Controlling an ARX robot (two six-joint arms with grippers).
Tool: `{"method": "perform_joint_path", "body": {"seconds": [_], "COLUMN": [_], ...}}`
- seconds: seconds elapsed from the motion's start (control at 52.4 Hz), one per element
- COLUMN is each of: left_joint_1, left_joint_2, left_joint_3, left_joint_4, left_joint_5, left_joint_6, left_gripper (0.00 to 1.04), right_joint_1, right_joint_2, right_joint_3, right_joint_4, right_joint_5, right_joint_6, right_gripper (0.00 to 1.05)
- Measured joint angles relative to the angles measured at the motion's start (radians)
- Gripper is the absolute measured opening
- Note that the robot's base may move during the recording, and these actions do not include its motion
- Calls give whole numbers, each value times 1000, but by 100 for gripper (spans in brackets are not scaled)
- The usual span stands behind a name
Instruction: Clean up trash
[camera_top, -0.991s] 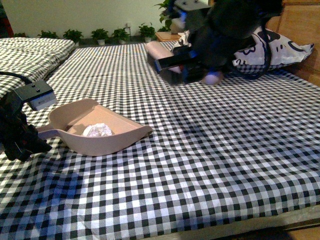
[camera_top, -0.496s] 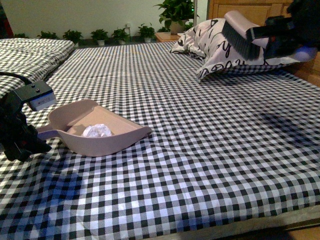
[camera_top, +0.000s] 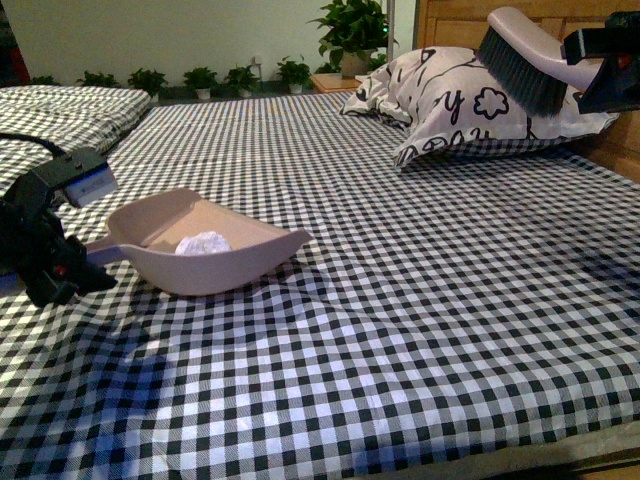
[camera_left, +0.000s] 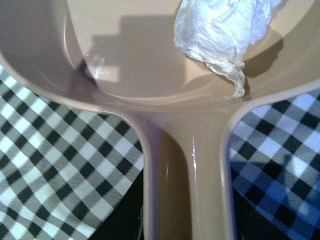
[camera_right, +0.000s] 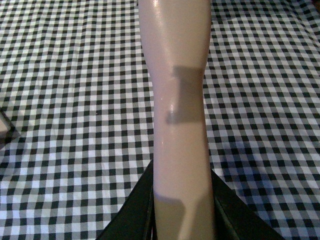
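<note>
The crumpled white paper wad (camera_top: 203, 243) looks light, soft and easily blown or tipped out, so I judge it best carried where it lies, inside the beige dustpan (camera_top: 240, 265), near the pan's back wall. The left claw (camera_top: 62, 276) grips the dustpan's handle, whose long axis runs from that claw toward the pillow (camera_top: 470, 105); the wad has no clear axis. The right claw (camera_top: 610, 70) is clenched on the brush (camera_top: 530, 60), above the pillow.

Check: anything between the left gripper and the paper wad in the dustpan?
Only the dustpan itself: the left gripper grips its handle, and the paper wad lies inside the pan, nothing covering it.
</note>
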Motion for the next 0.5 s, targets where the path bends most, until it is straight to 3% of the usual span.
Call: {"method": "perform_joint_path", "body": {"seconds": [0.267,0.496], "left_joint_1": [-1,-13], "left_joint_2": [-10,-129], "left_joint_3": [76,65], "left_joint_4": [129,254], "left_joint_5": [-125,-321], "left_joint_6": [-108,-254], "left_gripper": [24,24], "right_joint_1": [0,-38], "right_joint_2": [-63,-162], "right_joint_3": [0,-3], "right_joint_4": [-15,-33], "right_joint_5": [-24,-69], "right_joint_6": [30,49], "right_gripper": [20,20]}}
